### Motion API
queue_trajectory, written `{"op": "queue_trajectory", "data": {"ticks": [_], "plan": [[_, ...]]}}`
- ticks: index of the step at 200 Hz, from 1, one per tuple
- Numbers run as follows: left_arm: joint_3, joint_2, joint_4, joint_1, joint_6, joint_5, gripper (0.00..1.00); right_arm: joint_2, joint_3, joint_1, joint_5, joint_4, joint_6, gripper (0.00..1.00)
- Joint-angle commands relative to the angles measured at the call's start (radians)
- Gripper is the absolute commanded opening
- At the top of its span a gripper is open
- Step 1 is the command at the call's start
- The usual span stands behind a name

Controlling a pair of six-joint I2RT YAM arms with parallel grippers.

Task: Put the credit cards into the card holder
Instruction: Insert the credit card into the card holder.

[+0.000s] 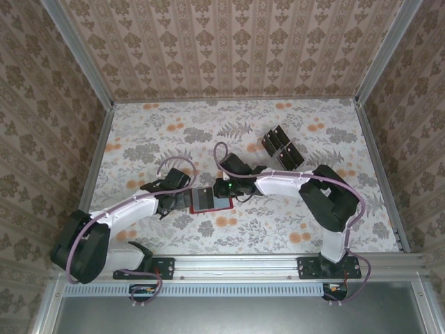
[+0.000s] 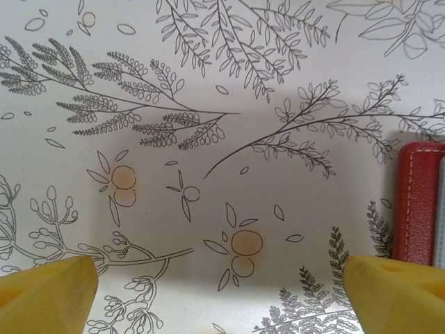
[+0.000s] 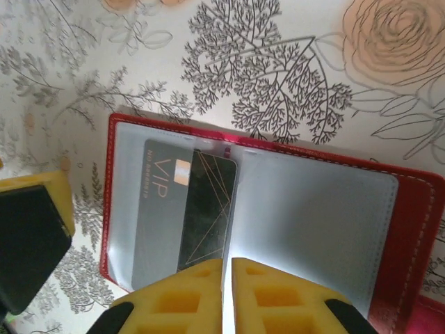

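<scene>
Early in the job: one card in the holder, the rest not yet loaded.

On the table (image 1: 153, 125), the left gripper (image 2: 222, 289) hovers at the 9 o'clock edge of the open red card holder (image 3: 313, 209), its jaws spread wide with only cloth between them. The right gripper (image 3: 227, 278) sits over the holder's middle fold with its jaws all but together, a bright sliver left between them. Whether they pinch a sleeve edge I cannot tell. The holder lies flat, a little toward 6 o'clock of the table's centre. The remaining credit cards (image 1: 281, 148) lie well apart at its 1 o'clock, so most of the loading appears still to do. One VIP card (image 3: 188, 209) rests in the holder's 9 o'clock half, seemingly under the clear sleeve (image 3: 128, 209).
</scene>
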Motion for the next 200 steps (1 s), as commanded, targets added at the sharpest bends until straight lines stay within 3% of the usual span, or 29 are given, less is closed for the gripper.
{"op": "queue_trajectory", "data": {"ticks": [1, 200], "plan": [[-0.007, 0.027, -0.020, 0.009, -0.005, -0.002, 1.00, 0.045, 0.044, 0.012, 0.018, -0.059, -0.025, 0.13], [-0.004, 0.141, 0.054, -0.006, -0.014, 0.051, 1.00, 0.167, 0.176, 0.057, -0.042, -0.076, -0.019, 0.13]]}}
